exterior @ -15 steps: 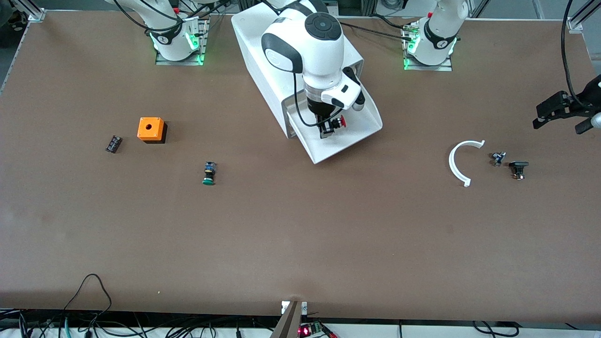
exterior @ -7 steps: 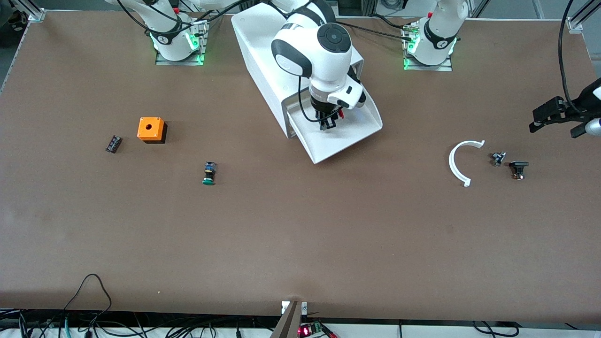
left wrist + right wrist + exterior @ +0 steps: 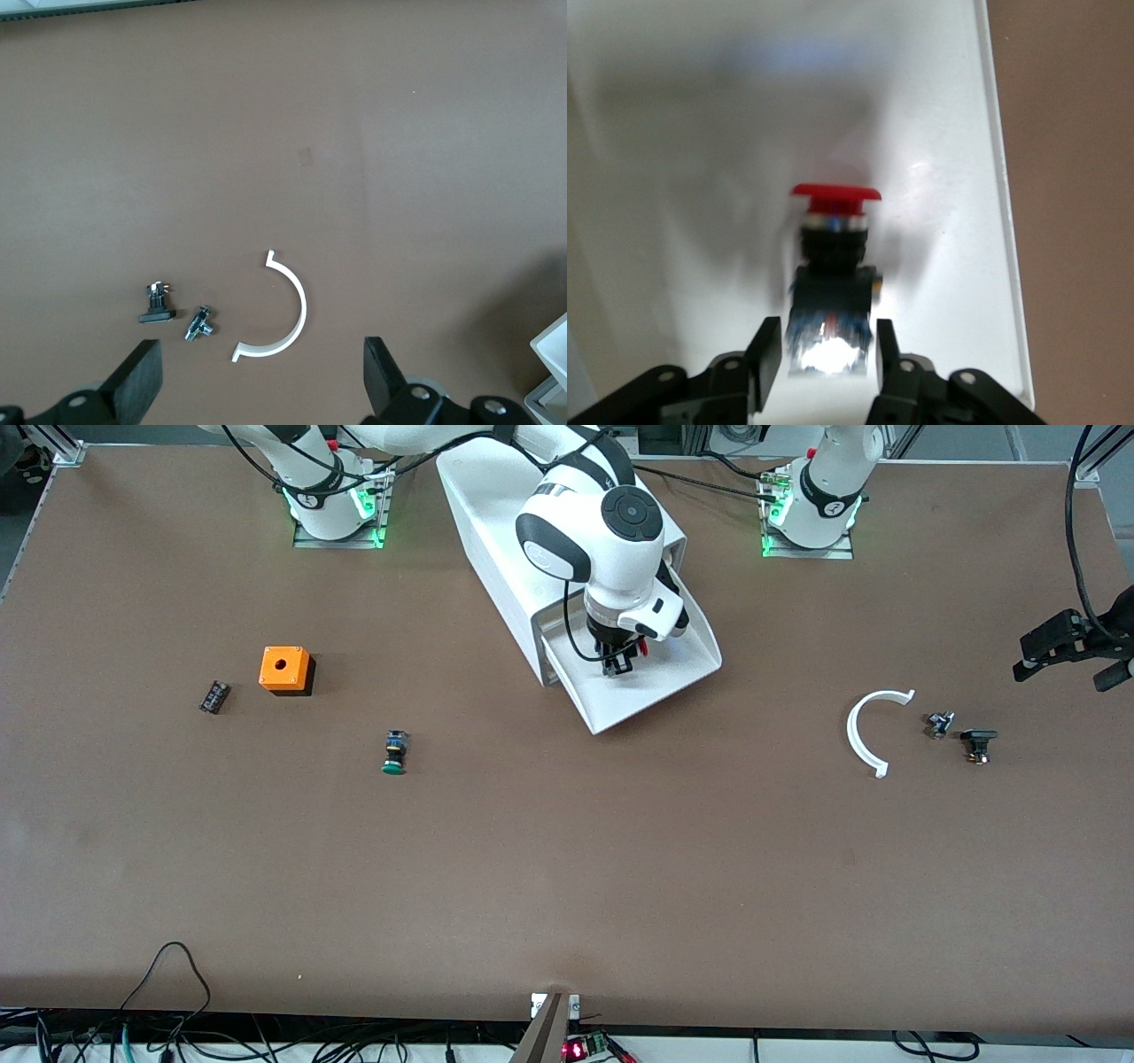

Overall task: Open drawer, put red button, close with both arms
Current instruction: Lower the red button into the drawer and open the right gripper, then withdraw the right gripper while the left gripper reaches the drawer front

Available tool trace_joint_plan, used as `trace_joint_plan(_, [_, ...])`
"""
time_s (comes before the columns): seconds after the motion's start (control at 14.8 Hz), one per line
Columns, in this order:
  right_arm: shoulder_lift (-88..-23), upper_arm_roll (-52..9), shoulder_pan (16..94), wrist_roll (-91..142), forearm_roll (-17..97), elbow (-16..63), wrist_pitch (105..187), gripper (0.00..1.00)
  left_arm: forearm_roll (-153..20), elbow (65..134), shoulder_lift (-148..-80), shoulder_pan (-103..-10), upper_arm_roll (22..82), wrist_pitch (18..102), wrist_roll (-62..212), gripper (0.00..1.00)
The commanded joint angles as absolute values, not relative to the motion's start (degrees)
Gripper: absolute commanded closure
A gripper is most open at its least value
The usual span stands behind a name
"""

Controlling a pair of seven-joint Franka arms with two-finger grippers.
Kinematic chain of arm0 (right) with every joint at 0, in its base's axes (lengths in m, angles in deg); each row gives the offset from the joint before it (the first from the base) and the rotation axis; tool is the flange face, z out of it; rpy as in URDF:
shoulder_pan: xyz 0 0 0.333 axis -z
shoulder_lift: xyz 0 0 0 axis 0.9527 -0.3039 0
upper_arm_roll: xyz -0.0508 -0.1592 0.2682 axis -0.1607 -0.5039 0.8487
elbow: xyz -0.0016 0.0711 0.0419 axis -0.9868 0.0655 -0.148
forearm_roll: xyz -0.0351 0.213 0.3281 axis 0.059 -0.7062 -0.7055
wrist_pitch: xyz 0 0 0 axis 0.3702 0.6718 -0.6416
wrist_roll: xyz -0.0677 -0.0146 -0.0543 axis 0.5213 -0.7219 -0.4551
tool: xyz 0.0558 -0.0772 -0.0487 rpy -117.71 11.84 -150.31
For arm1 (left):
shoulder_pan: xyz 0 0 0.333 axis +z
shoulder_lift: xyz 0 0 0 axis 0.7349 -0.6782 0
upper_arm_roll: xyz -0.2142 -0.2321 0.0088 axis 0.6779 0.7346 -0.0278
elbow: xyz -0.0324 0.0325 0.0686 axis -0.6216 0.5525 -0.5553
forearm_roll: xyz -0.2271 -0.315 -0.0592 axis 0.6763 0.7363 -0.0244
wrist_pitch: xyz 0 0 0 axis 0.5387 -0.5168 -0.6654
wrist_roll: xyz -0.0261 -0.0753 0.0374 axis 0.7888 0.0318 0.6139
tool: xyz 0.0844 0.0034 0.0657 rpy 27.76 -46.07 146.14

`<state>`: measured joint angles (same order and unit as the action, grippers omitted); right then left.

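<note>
The drawer [image 3: 666, 678] stands pulled out of the white cabinet [image 3: 496, 522], its tray open toward the front camera. My right gripper [image 3: 617, 662] is low inside the tray. In the right wrist view its fingers [image 3: 767, 352] are slightly open on either side of the red button [image 3: 833, 257], with a thin gap on each side. The button's red cap points away from the gripper over the tray floor [image 3: 700, 177]. A sliver of red [image 3: 642, 651] shows beside the gripper. My left gripper [image 3: 1067, 651] hangs wide open [image 3: 261, 381] and empty over the table at the left arm's end.
A green-capped button [image 3: 394, 753], an orange box with a hole [image 3: 284, 669] and a small black part [image 3: 213, 696] lie toward the right arm's end. A white curved strip [image 3: 864, 731] and two small parts [image 3: 941, 724] [image 3: 978, 742] lie below the left gripper.
My right gripper has moved deeper and lower into the drawer tray with the red button, and its fingers have eased off it. My left gripper has drifted a little.
</note>
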<state>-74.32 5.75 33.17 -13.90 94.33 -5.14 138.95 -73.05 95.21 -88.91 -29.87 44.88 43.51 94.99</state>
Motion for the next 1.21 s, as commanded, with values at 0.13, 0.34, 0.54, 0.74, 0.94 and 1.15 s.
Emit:
trace_joint_plan(0.13, [-74.7,6.2,32.8,-10.1,94.1,-9.8,137.9,0.00,-72.8,94.8,-90.0,-31.7,45.1,44.1,95.0,0.00])
trace_joint_plan(0.34, [-73.1,5.9,33.7,-10.1,93.7,-11.4,137.6,0.00,-72.5,94.9,-91.8,-33.6,45.2,44.7,94.4,0.00])
trace_joint_plan(0.54, [-68.2,5.6,39.1,-5.0,93.4,-11.5,137.6,0.00,-72.5,98.6,-94.8,-38.6,45.2,51.3,91.4,0.00])
trace_joint_plan(0.74, [-64.5,4.1,44.6,1.8,93.6,-11.5,139.1,0.00,-72.5,104.8,-97.6,-44.2,45.2,61.5,79.7,0.00])
trace_joint_plan(0.94, [-62.3,1.1,49.0,13.8,93.5,-11.1,139.2,0.00,-72.5,107.6,-100.4,-48.2,46.4,68.9,69.7,0.00])
trace_joint_plan(1.15, [-60.9,-1.8,51.7,28.5,93.4,-9.8,138.3,0.00,-73.4,109.4,-104.0,-51.4,46.4,75.9,62.2,0.00])
